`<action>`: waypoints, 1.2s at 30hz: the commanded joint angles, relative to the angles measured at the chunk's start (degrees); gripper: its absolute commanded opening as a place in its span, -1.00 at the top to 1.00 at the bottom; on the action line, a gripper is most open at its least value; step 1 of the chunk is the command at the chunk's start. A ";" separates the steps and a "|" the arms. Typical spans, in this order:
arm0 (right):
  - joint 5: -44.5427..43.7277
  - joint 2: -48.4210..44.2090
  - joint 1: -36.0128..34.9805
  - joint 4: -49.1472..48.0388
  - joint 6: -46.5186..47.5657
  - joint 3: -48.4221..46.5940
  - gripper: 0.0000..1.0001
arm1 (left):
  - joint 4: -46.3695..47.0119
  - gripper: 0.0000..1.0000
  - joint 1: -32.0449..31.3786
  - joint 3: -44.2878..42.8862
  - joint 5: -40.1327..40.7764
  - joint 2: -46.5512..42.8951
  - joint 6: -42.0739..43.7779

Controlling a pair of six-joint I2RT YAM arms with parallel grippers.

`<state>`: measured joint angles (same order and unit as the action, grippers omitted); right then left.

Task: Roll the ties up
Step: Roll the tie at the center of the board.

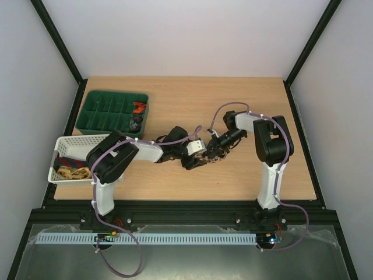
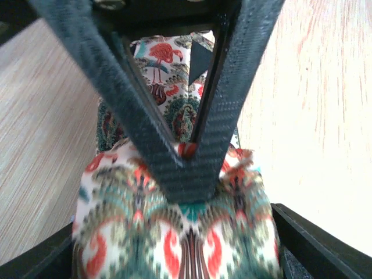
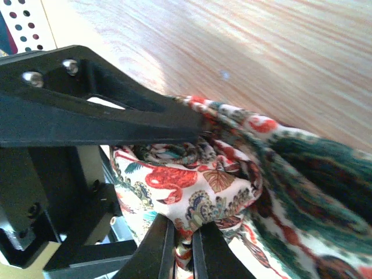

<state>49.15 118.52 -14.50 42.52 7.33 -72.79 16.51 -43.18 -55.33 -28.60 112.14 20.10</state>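
Daylight-bright, evenly lit, soft shadows. In the left wrist view the desk right of the right arm's fingers is blown out white; the floral tie below them is blurred.

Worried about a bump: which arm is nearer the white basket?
Left. The left arm overlaps the right edge of the white basket in the top view; the right arm stands far to its right, beyond the patterned tie.

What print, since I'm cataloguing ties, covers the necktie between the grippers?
Fabric necktie: cream, red flamingos, teal paisley; clearest from right wrist.
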 commanded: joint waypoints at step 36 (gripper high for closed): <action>-1.29 -5.51 1.84 -0.51 -2.86 5.62 0.03 | 1.09 0.25 -1.91 8.04 1.21 -1.66 -0.26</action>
<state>49.04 116.55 -12.53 41.65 4.89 -67.18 26.20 -45.60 -50.19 -27.27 111.37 18.04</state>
